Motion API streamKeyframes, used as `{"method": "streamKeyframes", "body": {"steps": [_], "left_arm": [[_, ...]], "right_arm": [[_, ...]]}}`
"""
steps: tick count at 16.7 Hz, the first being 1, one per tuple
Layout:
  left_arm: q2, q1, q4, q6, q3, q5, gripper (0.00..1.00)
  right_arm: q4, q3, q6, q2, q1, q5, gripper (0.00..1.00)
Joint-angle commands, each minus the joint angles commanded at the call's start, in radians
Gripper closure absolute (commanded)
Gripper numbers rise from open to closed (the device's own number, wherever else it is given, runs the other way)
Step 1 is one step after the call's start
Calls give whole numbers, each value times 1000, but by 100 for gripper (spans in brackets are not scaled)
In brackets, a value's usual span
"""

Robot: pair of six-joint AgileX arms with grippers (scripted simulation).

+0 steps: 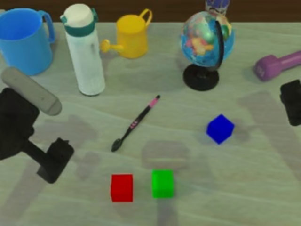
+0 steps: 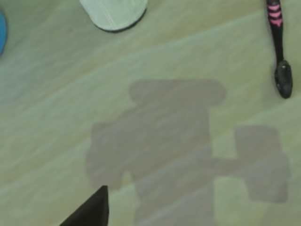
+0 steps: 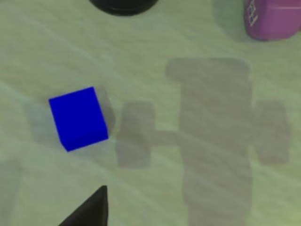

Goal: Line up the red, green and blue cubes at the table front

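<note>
The red cube (image 1: 122,187) and the green cube (image 1: 162,183) sit side by side near the table's (image 1: 244,188) front edge, a small gap between them. The blue cube (image 1: 220,128) (image 3: 79,117) lies farther back and to the right, turned at an angle. My left gripper (image 1: 52,165) hovers left of the red cube, open and empty; one dark fingertip (image 2: 96,209) shows over bare wood. My right gripper (image 1: 291,101) is at the right edge, open and empty, to the right of the blue cube, with one fingertip (image 3: 94,207) showing.
Along the back stand a light-blue mug (image 1: 21,40), a white bottle (image 1: 85,52), a yellow watering can (image 1: 130,35), a globe (image 1: 205,44) and a purple dumbbell (image 1: 277,63). A black and pink toothbrush (image 1: 136,122) lies mid-table, behind the red cube.
</note>
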Motion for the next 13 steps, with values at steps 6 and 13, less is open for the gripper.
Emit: {"method": "streamKeyframes", "body": {"steps": [6, 13], "left_arm": [[-559, 233, 300, -195, -427, 5, 0], [-904, 375, 537, -331, -657, 18, 0]], "right_arm": [[-314, 452, -65, 588, 118, -2, 0], [-513, 789, -107, 981, 197, 0, 0]]}}
